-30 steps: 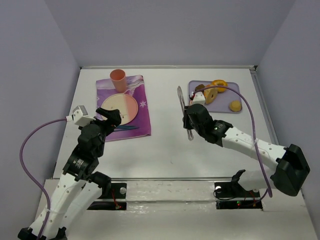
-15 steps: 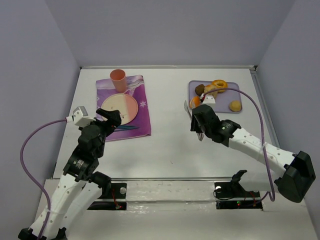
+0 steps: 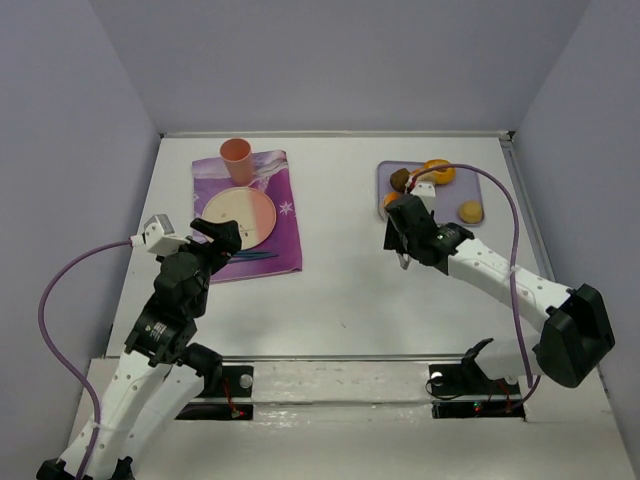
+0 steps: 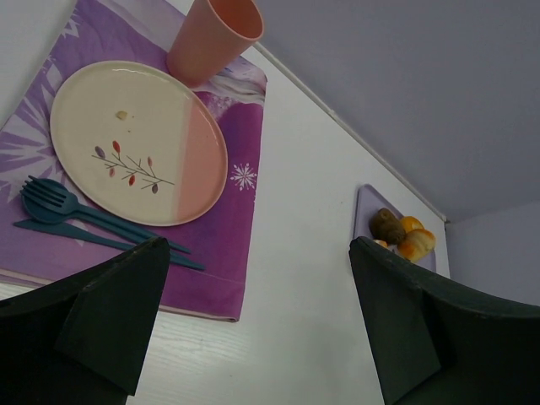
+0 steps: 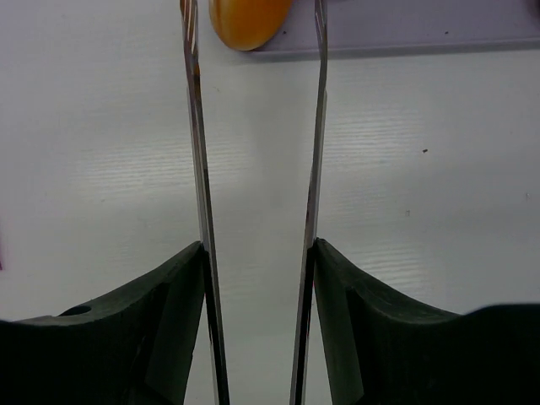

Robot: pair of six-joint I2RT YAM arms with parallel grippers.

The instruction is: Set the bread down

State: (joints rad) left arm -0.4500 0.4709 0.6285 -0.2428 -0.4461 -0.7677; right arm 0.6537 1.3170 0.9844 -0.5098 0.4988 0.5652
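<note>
A lilac tray (image 3: 462,190) at the back right holds a golden bread roll (image 3: 438,172), a brown fruit (image 3: 400,179), an orange piece (image 3: 388,199) and a small yellow roll (image 3: 470,211). My right gripper (image 3: 402,228) is part open, holding metal tongs (image 5: 197,126), whose two blades stand apart. In the right wrist view the blade tips reach the tray's near edge (image 5: 422,29), on either side of the orange piece (image 5: 249,17). My left gripper (image 3: 222,232) is open and empty above the placemat's near edge. The cream and pink plate (image 3: 240,216) lies on the placemat.
A purple placemat (image 3: 285,235) at the back left carries the plate (image 4: 135,139), an orange cup (image 3: 237,160) and a blue fork and knife (image 4: 67,207). The tray's food also shows in the left wrist view (image 4: 405,234). Pale lilac-grey walls close in the table.
My right arm has moved toward the tray and swung the tongs round, so their tips now point at the tray's near left corner. The left arm has not moved.
</note>
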